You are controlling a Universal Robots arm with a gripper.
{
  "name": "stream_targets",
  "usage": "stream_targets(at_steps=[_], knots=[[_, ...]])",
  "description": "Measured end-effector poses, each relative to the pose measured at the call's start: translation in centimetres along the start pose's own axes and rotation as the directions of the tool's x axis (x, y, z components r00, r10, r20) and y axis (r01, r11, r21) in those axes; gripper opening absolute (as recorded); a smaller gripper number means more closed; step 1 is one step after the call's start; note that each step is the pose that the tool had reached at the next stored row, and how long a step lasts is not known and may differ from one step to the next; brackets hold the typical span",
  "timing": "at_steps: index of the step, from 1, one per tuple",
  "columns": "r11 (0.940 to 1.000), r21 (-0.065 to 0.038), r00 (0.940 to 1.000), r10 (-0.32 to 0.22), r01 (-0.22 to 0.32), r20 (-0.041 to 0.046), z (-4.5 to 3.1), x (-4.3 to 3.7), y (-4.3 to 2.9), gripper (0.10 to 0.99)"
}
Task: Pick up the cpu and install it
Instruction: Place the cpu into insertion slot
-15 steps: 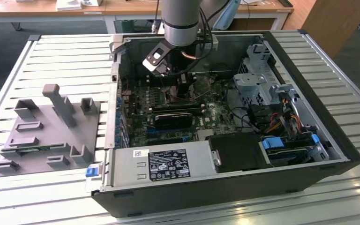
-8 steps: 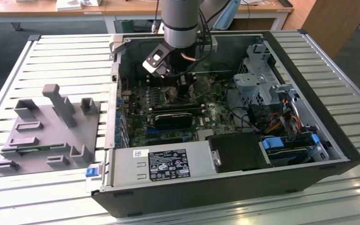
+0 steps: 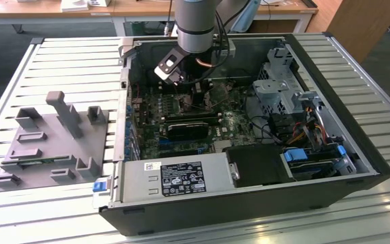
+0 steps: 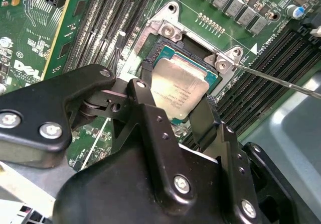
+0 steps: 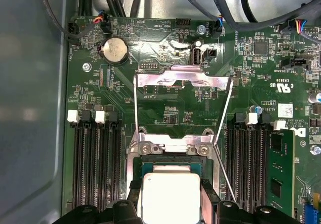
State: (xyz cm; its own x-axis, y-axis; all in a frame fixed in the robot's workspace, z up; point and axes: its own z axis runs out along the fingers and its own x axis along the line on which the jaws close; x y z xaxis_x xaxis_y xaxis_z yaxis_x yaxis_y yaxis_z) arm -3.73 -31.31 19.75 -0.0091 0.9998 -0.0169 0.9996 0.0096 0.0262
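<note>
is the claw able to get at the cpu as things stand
Likely yes: the claw grips the cpu by two sides at the socket, whose metal lid is folded back, leaving nothing in between.

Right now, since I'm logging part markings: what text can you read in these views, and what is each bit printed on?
cpu top plate: faint engraved print, too blurred to read.
Motherboard: white lettering across the board, too small to quote reliably.
Power supply label: dense print and symbols, too small to read.
</note>
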Motion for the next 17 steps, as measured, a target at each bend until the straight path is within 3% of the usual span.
stream_targets(at_steps=[17], knots=[[1.0000, 0.001, 1.0000, 0.003, -0.003, 0.0002, 0.56, 0.00, 0.02, 0.541]])
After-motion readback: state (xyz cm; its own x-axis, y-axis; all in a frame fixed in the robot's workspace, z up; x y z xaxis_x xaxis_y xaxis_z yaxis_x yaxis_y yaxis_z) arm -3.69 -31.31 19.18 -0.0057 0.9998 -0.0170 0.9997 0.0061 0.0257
